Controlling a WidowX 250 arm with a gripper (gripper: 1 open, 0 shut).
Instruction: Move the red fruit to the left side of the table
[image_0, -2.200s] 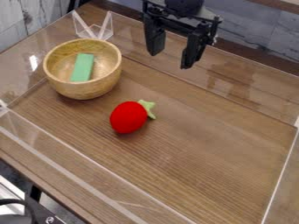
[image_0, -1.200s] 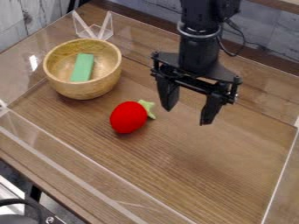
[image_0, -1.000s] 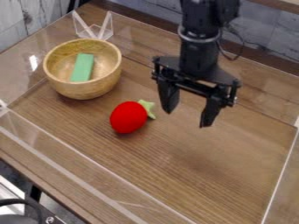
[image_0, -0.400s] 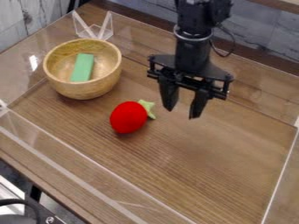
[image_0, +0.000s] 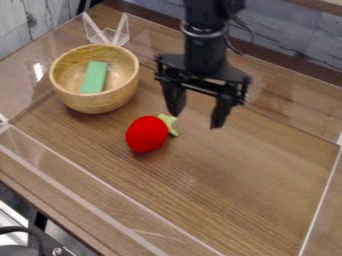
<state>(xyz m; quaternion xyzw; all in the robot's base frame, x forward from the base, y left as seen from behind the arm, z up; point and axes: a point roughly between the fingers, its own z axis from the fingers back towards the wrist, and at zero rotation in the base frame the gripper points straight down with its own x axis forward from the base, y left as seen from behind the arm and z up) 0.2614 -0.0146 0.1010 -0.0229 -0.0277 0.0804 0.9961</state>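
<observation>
The red fruit (image_0: 148, 133), a small strawberry shape with a light green stem pointing right, lies on the brown wood-grain table (image_0: 254, 180) near its middle. My gripper (image_0: 198, 110) hangs just above and to the right of the fruit, over its stem end. Its two black fingers (image_0: 173, 101) point down and stand wide apart, open, with nothing between them. The fruit is not touched.
A wooden bowl (image_0: 95, 79) holding a green block (image_0: 95, 76) stands at the back left. Low clear acrylic walls (image_0: 80, 190) border the table on all sides.
The gripper has moved left, from right of the fruit to just above its stem end. Its fingers narrowed briefly, then spread wide again. The fruit has not moved.
</observation>
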